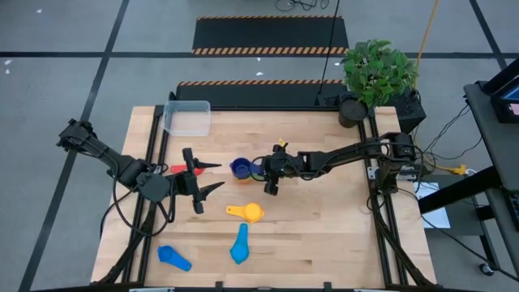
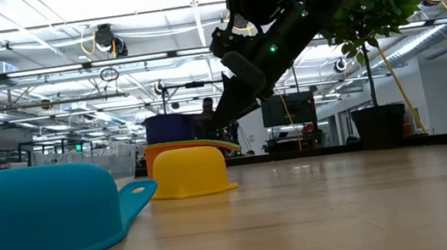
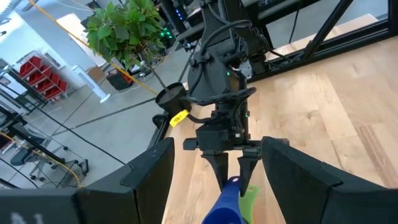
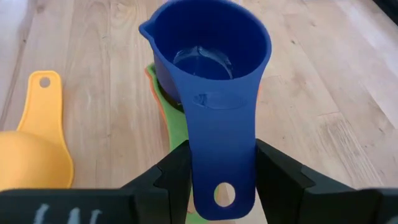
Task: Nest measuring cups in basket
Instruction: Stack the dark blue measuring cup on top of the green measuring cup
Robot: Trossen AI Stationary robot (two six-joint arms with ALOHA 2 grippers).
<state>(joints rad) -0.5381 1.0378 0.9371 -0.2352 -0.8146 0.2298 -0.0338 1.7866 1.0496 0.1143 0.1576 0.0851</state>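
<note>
text: none readable | labels: none readable | navy cup embossing: illegible

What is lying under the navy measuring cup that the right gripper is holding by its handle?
Under the navy cup a green cup's handle and an orange edge stick out, so it sits on stacked cups. Their bowls are covered, so whether more lie below cannot be seen.

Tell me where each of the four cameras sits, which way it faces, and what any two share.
High: overhead, looking straight down; both arms, clear basket.
Low: table height, looking level across; yellow cup, one arm from above.
Left wrist: past the open left gripper toward the right arm.
Right wrist: right gripper at the navy cup handle.
Shared: both wrist views show the navy cup.
</note>
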